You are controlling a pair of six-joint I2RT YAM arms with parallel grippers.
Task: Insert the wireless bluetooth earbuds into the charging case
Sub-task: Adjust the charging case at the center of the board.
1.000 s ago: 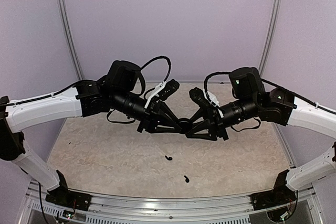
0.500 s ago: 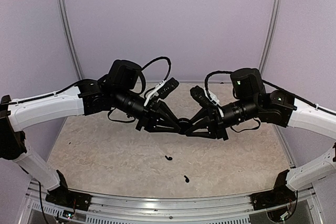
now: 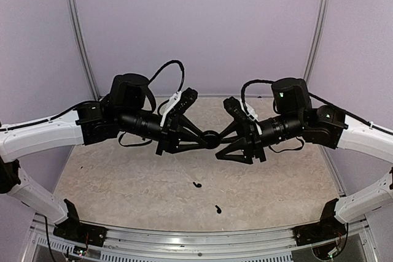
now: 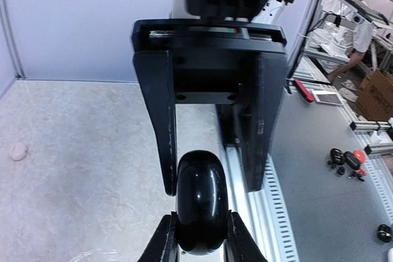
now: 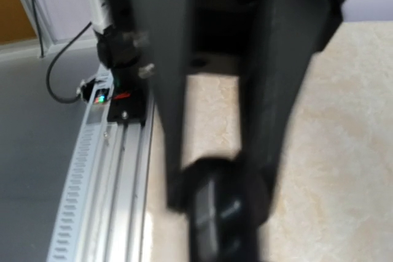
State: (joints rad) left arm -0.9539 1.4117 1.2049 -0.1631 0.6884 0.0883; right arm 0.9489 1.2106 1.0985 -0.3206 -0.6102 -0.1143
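Glossy black, rounded case [image 4: 201, 204] sits edge-on, clamped by the left pincer [image 3: 207, 140], long axis pointing at the right pincer [image 3: 218, 149], which gapes open. Mottled beige counter [image 4: 73, 170].

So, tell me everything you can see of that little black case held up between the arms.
The charging case is a small, glossy black rounded puck, smooth like plastic, apparently shut. It hangs edge-on above the table, pinched by the left gripper's fingertips. The right gripper stands open, a finger on either side of the case's far end; whether they touch it is unclear.
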